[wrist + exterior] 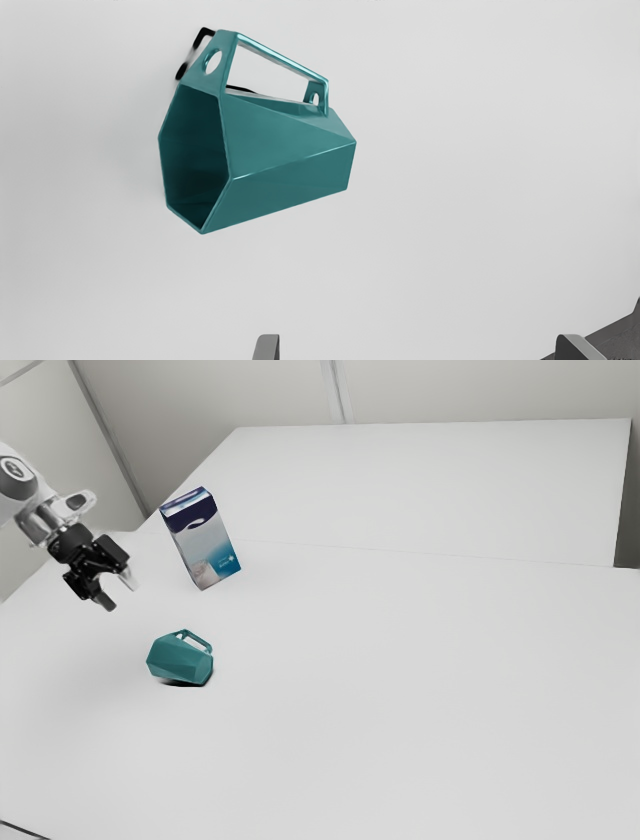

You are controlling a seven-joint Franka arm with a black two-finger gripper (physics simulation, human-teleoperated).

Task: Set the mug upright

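In the exterior view my gripper (pixel 119 592) hangs above the table at the left, its fingers apart with nothing between them. The teal faceted mug (pixel 180 658) lies on its side on the table, lower in that view and apart from the gripper. Seen from my hand, the mug (pixel 285 150) shows its dark open mouth at one end and its handle along one side. The gripper (pixel 417 345) stands open in the wrist view, both tips at the bottom edge, and neither touches the mug.
A white and blue box (pixel 203 540) stands on the white table (pixel 400 680), beyond the mug toward the back. Pale walls rise behind the table. A dark area beyond the table's edge shows at a corner of the wrist view.
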